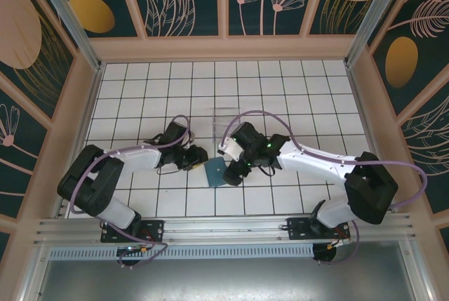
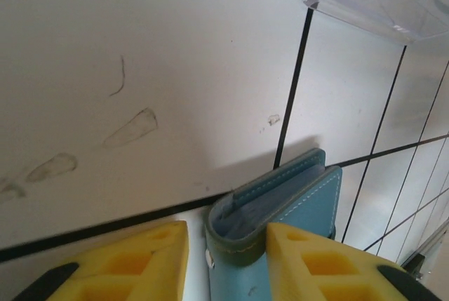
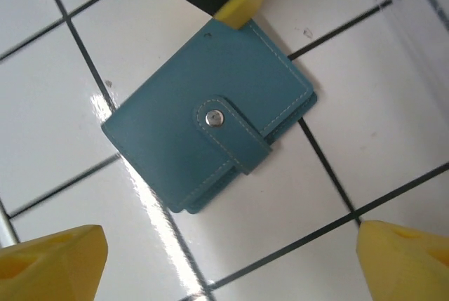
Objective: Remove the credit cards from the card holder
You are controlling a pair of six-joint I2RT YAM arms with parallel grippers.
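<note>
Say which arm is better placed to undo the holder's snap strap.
Right, probably: right gripper hangs open above the closed card holder, strap facing it. Left gripper straddles the holder's edge, better for bracing.

Left arm [image 1: 133, 158] and right arm [image 1: 316, 161] are both reaching in toward the middle of the desk [image 1: 280, 90]. Left pincer [image 2: 228, 238] is sitting low, fingers only partly apart; right pincer [image 3: 231, 252] is hanging higher, facing down, fingers spread wide.
</note>
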